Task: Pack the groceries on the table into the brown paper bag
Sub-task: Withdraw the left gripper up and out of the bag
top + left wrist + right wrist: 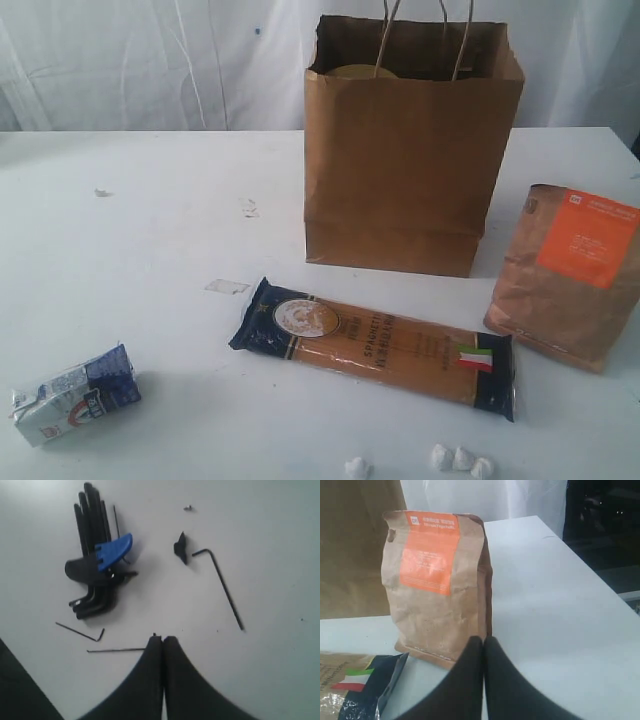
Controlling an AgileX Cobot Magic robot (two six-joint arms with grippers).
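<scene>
On the left of the table [150, 230] the small blue-white carton [75, 395] lies on its side. The left fingers [159, 646], almost shut on a thin black hex key, hang over a bundle of black hex keys [95, 565] on a white surface, and how they stand to the carton cannot be told. At the middle the long dark-blue spaghetti packet [375, 345] lies flat just before the upright brown paper bag [410, 170], and on the right the brown pouch with orange label [437, 585] stands just beyond the right fingers [480, 647], which are pressed together on nothing.
</scene>
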